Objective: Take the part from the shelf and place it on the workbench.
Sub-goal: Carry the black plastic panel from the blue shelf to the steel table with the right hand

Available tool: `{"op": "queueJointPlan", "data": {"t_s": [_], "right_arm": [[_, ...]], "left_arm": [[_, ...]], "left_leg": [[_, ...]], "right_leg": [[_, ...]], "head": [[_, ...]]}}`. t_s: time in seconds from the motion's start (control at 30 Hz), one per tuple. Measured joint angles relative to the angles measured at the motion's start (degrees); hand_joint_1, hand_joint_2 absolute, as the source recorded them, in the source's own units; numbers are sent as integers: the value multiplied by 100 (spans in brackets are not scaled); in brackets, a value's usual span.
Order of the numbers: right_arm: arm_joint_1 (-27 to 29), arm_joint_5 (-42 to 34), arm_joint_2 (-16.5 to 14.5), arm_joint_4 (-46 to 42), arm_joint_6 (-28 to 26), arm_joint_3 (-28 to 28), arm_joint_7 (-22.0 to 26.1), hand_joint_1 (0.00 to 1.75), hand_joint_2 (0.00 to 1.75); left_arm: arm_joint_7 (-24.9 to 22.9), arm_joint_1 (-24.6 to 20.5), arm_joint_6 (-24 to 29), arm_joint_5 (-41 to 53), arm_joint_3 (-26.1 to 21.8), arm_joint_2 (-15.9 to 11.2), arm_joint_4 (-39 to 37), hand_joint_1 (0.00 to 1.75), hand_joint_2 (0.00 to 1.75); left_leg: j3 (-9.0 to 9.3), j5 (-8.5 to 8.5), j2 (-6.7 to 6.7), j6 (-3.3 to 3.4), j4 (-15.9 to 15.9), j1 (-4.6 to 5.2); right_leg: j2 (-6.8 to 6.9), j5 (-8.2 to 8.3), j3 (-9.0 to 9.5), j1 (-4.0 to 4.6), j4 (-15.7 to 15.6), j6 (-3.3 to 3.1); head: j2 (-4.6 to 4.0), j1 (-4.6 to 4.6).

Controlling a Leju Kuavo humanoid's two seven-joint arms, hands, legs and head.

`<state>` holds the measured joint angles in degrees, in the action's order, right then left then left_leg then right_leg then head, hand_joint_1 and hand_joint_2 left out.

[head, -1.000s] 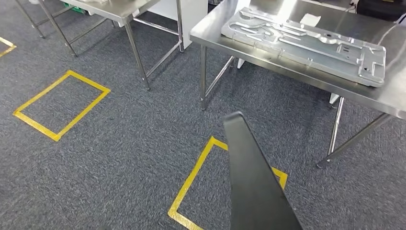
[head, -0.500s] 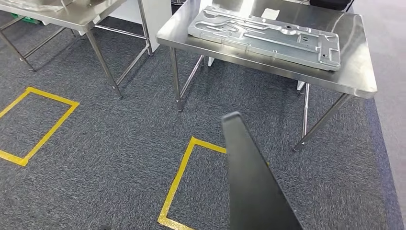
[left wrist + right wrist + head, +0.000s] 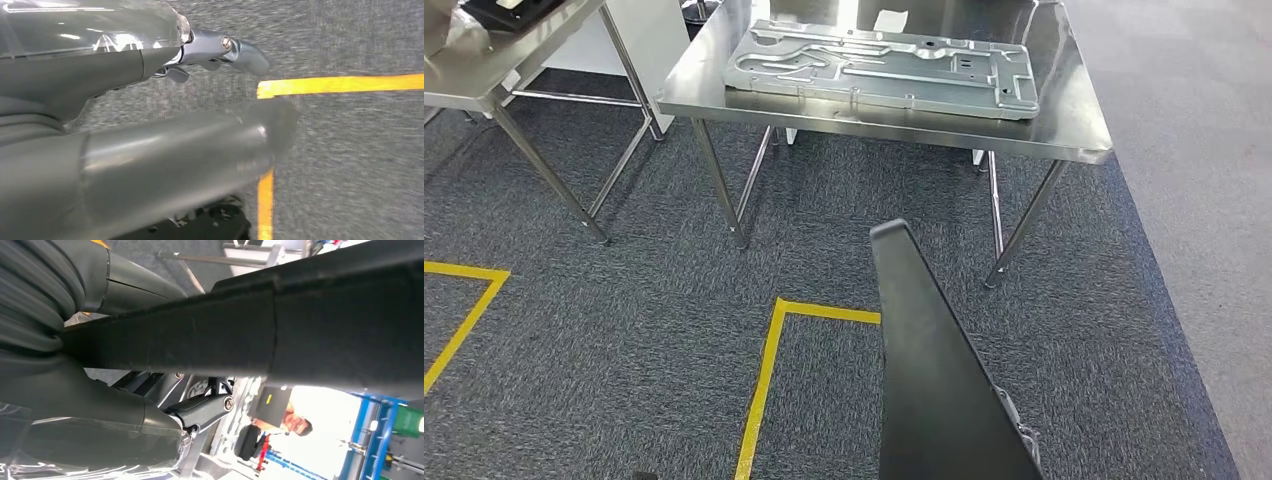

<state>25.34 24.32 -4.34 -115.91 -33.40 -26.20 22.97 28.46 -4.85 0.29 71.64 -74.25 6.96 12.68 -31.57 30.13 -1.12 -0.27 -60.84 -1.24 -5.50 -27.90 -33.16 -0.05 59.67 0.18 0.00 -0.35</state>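
Above grey carpet with yellow tape lines (image 3: 762, 380), held: a long flat black part (image 3: 929, 370), right hand (image 3: 85, 390) with fingers (image 3: 200, 410) clamped around it. Left hand (image 3: 100, 60) fingers (image 3: 235, 50) slightly apart, grasp impossible to tell. Ahead, steel bench (image 3: 1074, 140) bearing a silver machined plate (image 3: 884, 65).

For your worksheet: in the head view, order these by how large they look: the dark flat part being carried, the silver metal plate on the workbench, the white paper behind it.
1. Dark flat part, nearest the camera, so unsure
2. Silver metal plate
3. White paper
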Motion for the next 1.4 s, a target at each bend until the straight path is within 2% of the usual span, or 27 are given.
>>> {"op": "queueJointPlan", "data": {"t_s": [0.07, 0.13, 0.17, 0.23, 0.27, 0.3, 0.33, 0.4, 0.47, 0.53, 0.63, 0.67, 0.7, 0.77, 0.8, 0.83, 0.87, 0.93, 0.97, 1.03, 1.13, 1.2, 1.27, 1.3, 1.33, 1.37, 1.4], "right_arm": [[12, 141, 1, -2, -143, 31, -77, 175, 175], [14, 367, -1, -8, -327, 70, -178, 175, 175], [9, 542, -12, -13, -414, 101, -252, 175, 175], [-9, 988, -67, -21, -538, 214, -454, 175, 175], [-21, 1222, -108, -24, -573, 313, -575, 175, 175], [-37, 1390, -147, -25, -594, 430, -682, 175, 175], [-60, 1479, -176, -24, -606, 555, -768, 175, 175], [-140, 1481, -223, -13, -616, 807, -891, 175, 175], [-266, 1393, -274, 20, -623, 1031, -944, 175, 175], [-394, 1336, -338, 64, -632, 1230, -931, 175, 175], [-614, 1385, -432, 146, -641, 1483, -932, 175, 175], [-727, 1454, -448, 188, -640, 1547, -985, 175, 175], [-849, 1547, -455, 241, -635, 1594, -1059, 175, 175], [-1092, 1753, -450, 375, -601, 1640, -1218, 175, 175], [-1196, 1851, -447, 456, -574, 1649, -1288, 175, 175], [-1306, 1961, -441, 539, -535, 1655, -1360, 175, 175], [-1417, 2079, -435, 621, -491, 1658, -1434, 175, 175], [-1645, 2322, -421, 771, -393, 1654, -1575, 175, 175], [-1755, 2441, -411, 843, -330, 1644, -1650, 175, 175], [-1992, 2740, -384, 1020, -162, 1602, -1841, 175, 175], [-2402, 3426, -349, 1361, 79, 1477, -2222, 175, 175], [-2656, 3817, -338, 1594, 130, 1388, -2394, 175, 175], [-2831, 4151, -323, 1810, 138, 1311, -2500, 175, 175], [-2894, 4368, -314, 1911, 147, 1272, -2563, 175, 175], [-2967, 4656, -304, 2017, 170, 1219, -2630, 175, 175], [-3057, 4951, -297, 2123, 201, 1151, -2702, 175, 175], [-3159, 5234, -293, 2228, 237, 1063, -2767, 175, 175]], "left_arm": [[-1, -14, -10, 3, 0, 4, 0, 0, 0], [-3, -14, -21, 14, 0, 3, 0, 0, 0], [-6, -10, -26, 23, 0, 1, 0, 0, 0], [-14, 9, -34, 48, 1, -11, 0, 0, 0], [-22, 19, -41, 69, 2, -17, 0, 0, 0], [-30, 25, -46, 91, 3, -23, 0, 0, 0], [-38, 27, -53, 113, 6, -28, 0, 0, 0], [-55, 23, -64, 159, 19, -32, 0, 0, 0], [-69, 11, -74, 204, 44, -31, 0, 0, 0], [-90, 0, -82, 229, 79, -33, 0, 0, 0], [-124, -25, -95, 278, 134, -54, 0, 0, 0], [-135, -36, -102, 301, 145, -62, -1, 0, 0], [-145, -39, -109, 319, 151, -72, -1, 0, 0], [-167, -32, -119, 339, 161, -87, -2, 0, 0], [-176, -23, -120, 347, 171, -98, -2, 0, 0], [-184, -15, -122, 364, 185, -109, -1, 0, 0], [-190, -11, -124, 385, 202, -120, -1, 0, 0], [-196, -12, -128, 421, 243, -143, -1, 0, 0], [-200, -17, -131, 435, 263, -151, -1, 0, 0], [-212, -26, -136, 480, 295, -160, -1, 0, 0], [-233, -44, -150, 567, 369, -154, -1, 0, 0], [-247, -70, -155, 607, 420, -153, 0, 0, 0], [-259, -88, -156, 629, 443, -156, 0, 0, 0], [-267, -87, -156, 640, 455, -156, -1, 0, 0], [-280, -84, -160, 654, 473, -156, -1, 0, 0], [-294, -83, -166, 671, 495, -156, -1, 0, 0], [-310, -90, -173, 691, 520, -156, -1, 0, 0]], "left_leg": [[1, -13, 16, 95, 23, -4], [23, -28, 43, 157, 44, -25], [25, -30, 61, 176, 50, -30], [30, -14, 101, 195, 50, -23], [39, 0, 124, 197, 50, -20], [56, 19, 144, 195, 50, -18], [84, 43, 158, 190, 50, -18], [158, 97, 173, 169, 59, -20], [202, 146, 180, 119, 82, -10], [236, 169, 192, 54, 146, 0], [304, 240, 205, -27, 116, 22], [215, 342, 192, -41, -102, 25], [31, 473, 172, -44, -451, 18], [-478, 683, 157, -53, -1220, 15], [-661, 645, 155, -55, -1409, 15], [-737, 471, 154, -51, -1356, 15], [-709, 207, 153, -38, -1101, 17], [-509, -303, 149, 13, -356, 37], [-427, -416, 146, 39, -113, 51], [-372, -414, 139, 83, 35, 85], [-296, -398, 140, 162, 135, 43], [-215, -380, 144, 214, 195, 9], [-165, -333, 140, 236, 205, 0], [-131, -300, 134, 230, 205, -6], [-84, -261, 127, 211, 204, -15], [-23, -217, 123, 184, 204, -28], [44, -170, 121, 151, 204, -42]], "right_leg": [[0, -20, -9, 1, 0, 53], [167, -134, -79, 0, 170, 104], [289, -260, -200, -6, 417, 131], [476, -577, -618, -30, 1168, 182], [506, -653, -812, -40, 1475, 193], [519, -623, -923, -46, 1609, 196], [524, -474, -914, -48, 1512, 186], [543, -15, -612, -34, 785, 125], [583, 208, -334, 14, 172, 43], [588, 181, -275, 46, 36, -3], [548, 181, -138, -5, -114, -55], [543, 174, -70, -22, -165, -86], [539, 151, -15, -20, -190, -117], [516, 81, 71, 2, -195, -167], [497, 42, 118, 15, -193, -176], [477, -2, 173, 25, -190, -178], [459, -47, 233, 34, -184, -174], [441, -150, 326, 53, -159, -145], [433, -189, 344, 60, -145, -120], [421, -228, 344, 59, -138, -61], [439, -305, 352, 56, -80, 29], [474, -512, 100, 22, 408, 98], [491, -740, -412, -43, 1186, 167], [497, -734, -620, -77, 1427, 196], [506, -610, -738, -107, 1474, 221], [518, -366, -734, -128, 1283, 239], [534, -50, -635, -144, 916, 251]], "head": [[0, 0], [0, 34], [0, 60], [0, 103], [0, 104], [0, 104], [0, 105], [0, 107], [0, 108], [-1, 111], [0, 94], [0, 83], [0, 73], [-1, 60], [0, 54], [0, 51], [0, 47], [0, 48], [0, 50], [0, 57], [0, 68], [0, 100], [0, 120], [0, 120], [-1, 120], [0, 120], [0, 121]]}}
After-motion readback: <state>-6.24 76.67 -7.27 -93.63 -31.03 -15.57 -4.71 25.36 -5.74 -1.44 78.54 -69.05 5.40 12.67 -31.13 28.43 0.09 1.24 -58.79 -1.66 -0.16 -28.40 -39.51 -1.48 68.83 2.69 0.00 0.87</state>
